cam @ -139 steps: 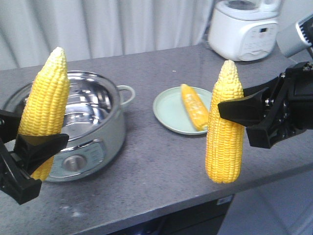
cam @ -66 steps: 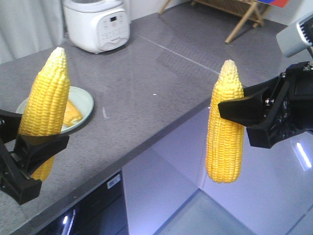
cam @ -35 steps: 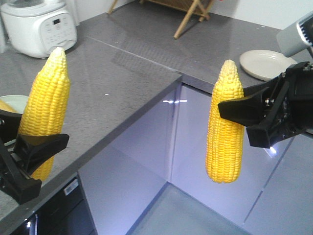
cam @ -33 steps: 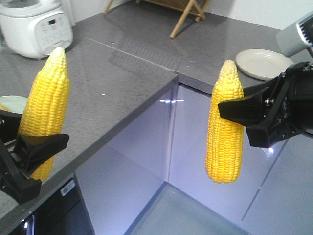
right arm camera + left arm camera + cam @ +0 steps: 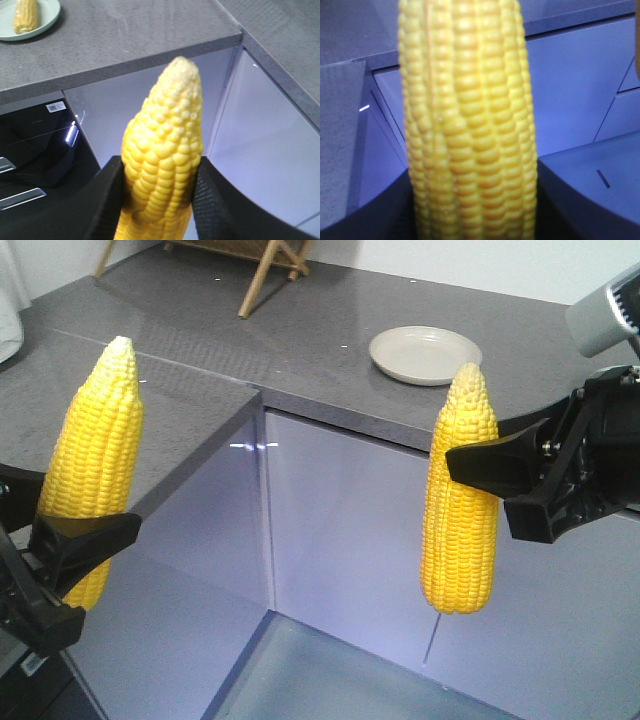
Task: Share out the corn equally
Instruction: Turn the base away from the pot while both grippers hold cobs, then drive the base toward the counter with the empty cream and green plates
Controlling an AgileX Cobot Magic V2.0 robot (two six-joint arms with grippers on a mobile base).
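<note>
Exterior front-facing view: left hand clamps the left cob, right hand the right cob, both upright, and the empty plate at upper centre lies nearer the right hand.

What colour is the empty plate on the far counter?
Plate: cream; the front-facing view shows it best.

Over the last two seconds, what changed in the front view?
The view swung right: the pot and the green plate with its cob slid out leftward, and an empty cream plate came in. The left gripper stays shut on the left corn cob, the right gripper on the right corn cob, both upright.
</note>
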